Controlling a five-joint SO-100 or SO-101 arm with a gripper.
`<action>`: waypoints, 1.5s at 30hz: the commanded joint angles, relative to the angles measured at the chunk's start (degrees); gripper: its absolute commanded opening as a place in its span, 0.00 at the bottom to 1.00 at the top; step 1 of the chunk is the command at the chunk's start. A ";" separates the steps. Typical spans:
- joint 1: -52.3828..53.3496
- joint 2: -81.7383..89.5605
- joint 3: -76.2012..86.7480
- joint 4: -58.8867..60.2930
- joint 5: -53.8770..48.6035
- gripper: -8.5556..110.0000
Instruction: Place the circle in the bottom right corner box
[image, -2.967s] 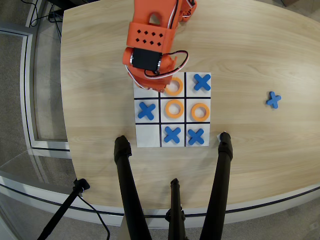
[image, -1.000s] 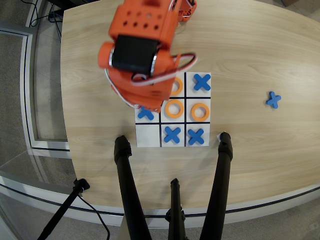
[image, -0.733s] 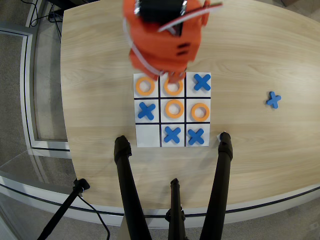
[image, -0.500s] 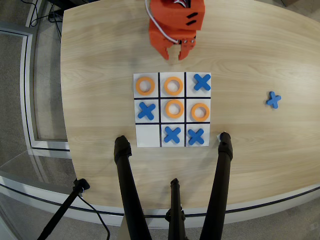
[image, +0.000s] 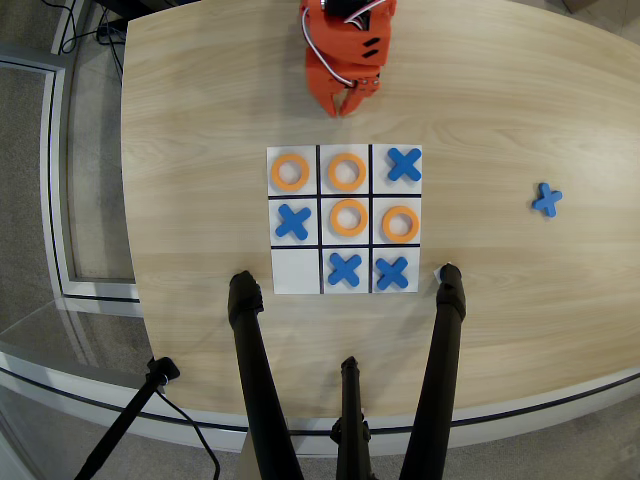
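From my overhead view, the far left is floor and a glass or framed panel, then the curved left edge of the wooden table (image: 190, 120). Between that edge and the grid board (image: 345, 220) I see a wide strip of bare wood. The board's left column holds the circle (image: 290, 171) lying flat in the top-left cell as this view shows it, inside the black lines and touching none of them that I can make out. Below it sits a blue cross (image: 292, 221), and below that the one blank cell (image: 296, 270).

The middle column has an orange ring (image: 347, 171) on top, a second ring (image: 348, 217) in the centre, and a blue cross (image: 345, 268) at the bottom. Above this column, well clear of the board's top edge, my gripper (image: 343, 108) hangs over bare wood with its two short fingers parted only a little, holding nothing and touching no piece.

The right column reads blue cross (image: 404, 164), orange ring (image: 400, 224), blue cross (image: 391, 272). Right of the board the tabletop runs open and bare up to a lone blue cross (image: 546, 200) well in from the table's edges. Along the near edge, three black tripod legs (image: 255, 370) cross the wood just below the board, the outer two ending close to its lower corners.
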 joint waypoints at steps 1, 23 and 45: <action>6.86 0.35 3.25 -0.62 -1.76 0.07; 92.02 2.64 3.25 0.26 8.09 0.07; 93.08 2.46 3.25 0.26 8.09 0.07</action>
